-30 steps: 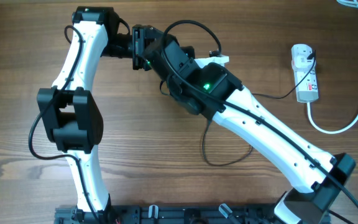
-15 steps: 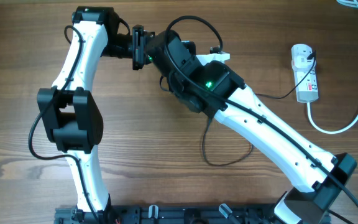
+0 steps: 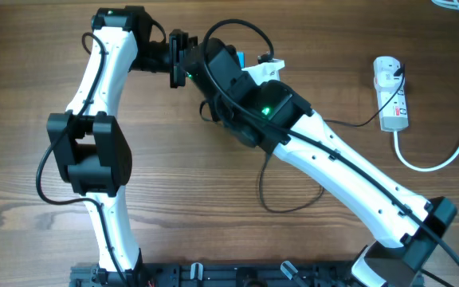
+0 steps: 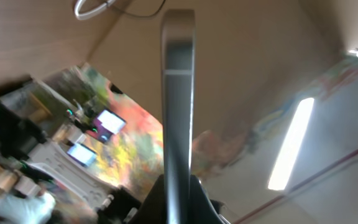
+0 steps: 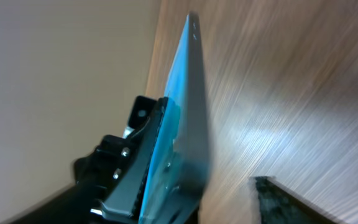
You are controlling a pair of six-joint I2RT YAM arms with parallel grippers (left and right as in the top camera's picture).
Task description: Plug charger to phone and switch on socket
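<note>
Over the last second the right gripper (image 3: 212,56) has pushed up and left, closer to the left gripper (image 4: 178,196). The left one has hardly moved. A sliver of teal screen now shows beside the right wrist in the overhead view, where none showed before.

The left gripper is clamped on the phone (image 5: 182,118) and holds it clear of the bench (image 3: 174,159), edge-on to both wrist cameras. The right wrist view shows the phone edge-on beside a dark finger, and the right gripper is open, but I cannot tell whether it carries anything. The connector tip of the charger (image 3: 349,123) is not visible in any view. Its thin black lead runs from the socket (image 3: 393,96) under the right arm.

My reading is that the right arm is handing the phone over to the left, and the join of plug and phone is probably not made yet. The socket has not shifted at the far right of the bench, well apart from both grippers, so its switch looks untouched.

- Arms: two.
- Phone: one.
- Charger: one.
- Socket: one.
- White cord (image 3: 437,163): one, as far as I can trace it.
</note>
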